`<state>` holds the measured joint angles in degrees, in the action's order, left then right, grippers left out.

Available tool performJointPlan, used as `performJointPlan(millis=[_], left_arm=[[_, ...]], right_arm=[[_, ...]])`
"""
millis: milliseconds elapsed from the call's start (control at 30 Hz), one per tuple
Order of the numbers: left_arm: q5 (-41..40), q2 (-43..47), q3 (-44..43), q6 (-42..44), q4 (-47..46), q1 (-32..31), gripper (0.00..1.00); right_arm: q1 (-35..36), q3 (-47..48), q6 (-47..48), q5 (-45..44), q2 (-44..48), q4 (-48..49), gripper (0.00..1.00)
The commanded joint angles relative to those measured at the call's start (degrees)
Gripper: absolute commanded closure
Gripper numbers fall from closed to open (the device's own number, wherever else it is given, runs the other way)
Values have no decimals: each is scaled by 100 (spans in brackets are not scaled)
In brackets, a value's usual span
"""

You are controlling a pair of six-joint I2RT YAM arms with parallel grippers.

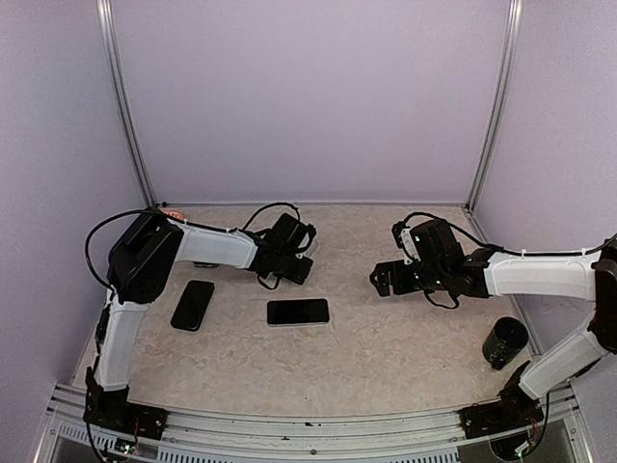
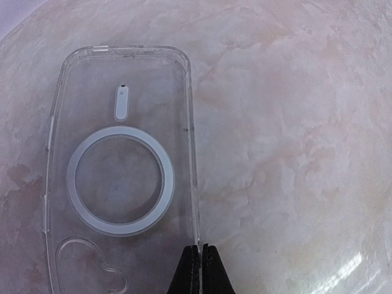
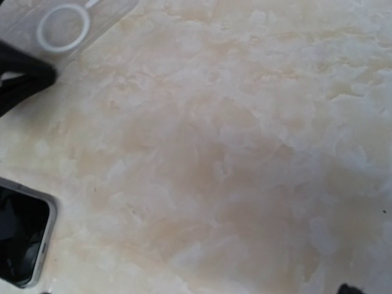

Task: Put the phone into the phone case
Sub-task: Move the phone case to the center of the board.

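The clear phone case (image 2: 116,184) with a white ring lies flat on the marbled table; it also shows in the right wrist view as the case (image 3: 61,24). My left gripper (image 2: 201,248) is shut on the case's right side wall, the thin edge pinched between its fingertips. From above, the left gripper (image 1: 305,268) sits at the back left. The black phone (image 1: 298,312) lies screen-up at the table's middle, with its corner (image 3: 21,236) in the right wrist view. My right gripper (image 1: 378,280) hovers open to the phone's right, holding nothing.
A second flat dark phone-like slab (image 1: 193,305) lies left of the phone, near the left arm. A black cylinder (image 1: 504,342) stands at the right by the right arm's base. Lilac walls close in the back and sides.
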<state>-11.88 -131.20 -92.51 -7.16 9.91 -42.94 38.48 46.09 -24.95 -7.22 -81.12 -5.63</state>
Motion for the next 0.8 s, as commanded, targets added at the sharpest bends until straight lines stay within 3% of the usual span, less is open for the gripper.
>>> performJointPlan(millis=[0,433,767], left_arm=[[294,635,693,586,-123,-5,100],[2154,1634,2035,1361,-665,-104,100],[1947,1626,1965,1423,-452,-118,98]], right_arm=[[-33,-12,-15,39,-108,136,0],[-33,38,-71,251,-307,240,0],[-34,7,-113,277,-273,268,0]])
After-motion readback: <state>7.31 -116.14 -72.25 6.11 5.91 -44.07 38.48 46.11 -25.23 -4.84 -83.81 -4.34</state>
